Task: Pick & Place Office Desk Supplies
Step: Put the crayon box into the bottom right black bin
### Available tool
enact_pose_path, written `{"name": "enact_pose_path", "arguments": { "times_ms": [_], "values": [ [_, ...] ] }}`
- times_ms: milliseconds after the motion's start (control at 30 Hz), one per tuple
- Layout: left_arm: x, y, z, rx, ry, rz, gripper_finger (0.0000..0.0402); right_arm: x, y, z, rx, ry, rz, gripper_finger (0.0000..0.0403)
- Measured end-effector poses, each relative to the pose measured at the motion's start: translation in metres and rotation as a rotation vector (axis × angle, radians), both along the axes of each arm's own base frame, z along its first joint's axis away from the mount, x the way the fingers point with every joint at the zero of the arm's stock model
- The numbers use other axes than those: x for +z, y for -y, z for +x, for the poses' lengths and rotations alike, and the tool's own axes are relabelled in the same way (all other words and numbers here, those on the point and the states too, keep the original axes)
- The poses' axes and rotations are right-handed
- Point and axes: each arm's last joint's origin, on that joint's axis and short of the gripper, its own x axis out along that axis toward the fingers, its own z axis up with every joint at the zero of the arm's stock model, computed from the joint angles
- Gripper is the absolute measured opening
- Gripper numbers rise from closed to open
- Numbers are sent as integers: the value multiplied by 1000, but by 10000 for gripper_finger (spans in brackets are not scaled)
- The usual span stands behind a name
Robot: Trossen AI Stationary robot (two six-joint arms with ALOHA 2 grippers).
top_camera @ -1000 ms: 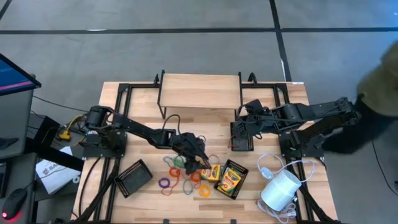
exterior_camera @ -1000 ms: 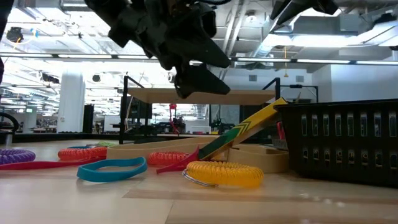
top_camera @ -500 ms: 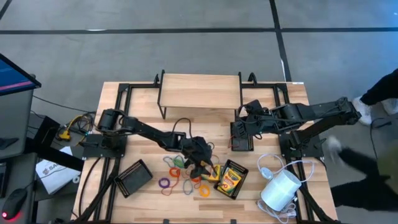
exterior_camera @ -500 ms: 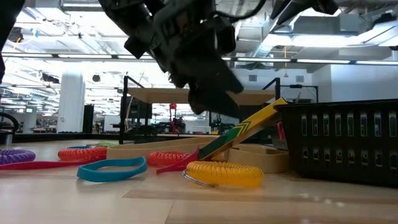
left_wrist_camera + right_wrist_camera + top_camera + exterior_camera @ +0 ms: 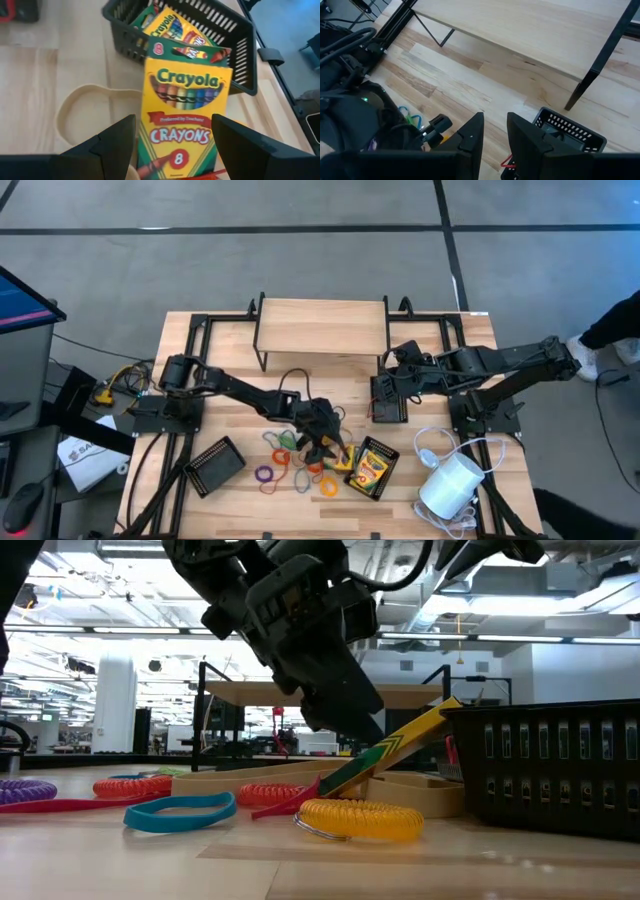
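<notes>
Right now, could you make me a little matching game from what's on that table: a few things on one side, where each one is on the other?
Things:
1. crayon box
2. white cylinder
3. yellow coil
4. empty tray

Places:
A. table's right front corner
B. between the open left gripper fingers
C. front left, alone
D. on the wood, nearest the low camera

Pairs: 1-B, 2-A, 3-D, 4-C

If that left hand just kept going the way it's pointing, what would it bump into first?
Most likely the crayon box. The left hand is open, a finger on either side of it, so the box would slide in between them. Just beyond sits the black mesh tray holding another box, though depth is hard to judge.
</notes>
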Motion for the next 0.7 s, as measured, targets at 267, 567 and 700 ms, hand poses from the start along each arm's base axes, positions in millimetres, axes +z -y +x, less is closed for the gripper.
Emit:
{"name": "enact_pose_path", "arguments": {
  "times_ms": [267, 567, 700],
  "values": [
    [-1, -20, -1, 15, -71, -126, 254, 0, 0, 0, -13, 7, 10, 84],
    [1, -21, 0, -65, -38, -150, 254, 0, 2, 0, -18, 7, 16, 84],
    [7, -23, 5, -42, -25, -138, 254, 0, 3, 1, -21, 9, 18, 84]
  ]
}}
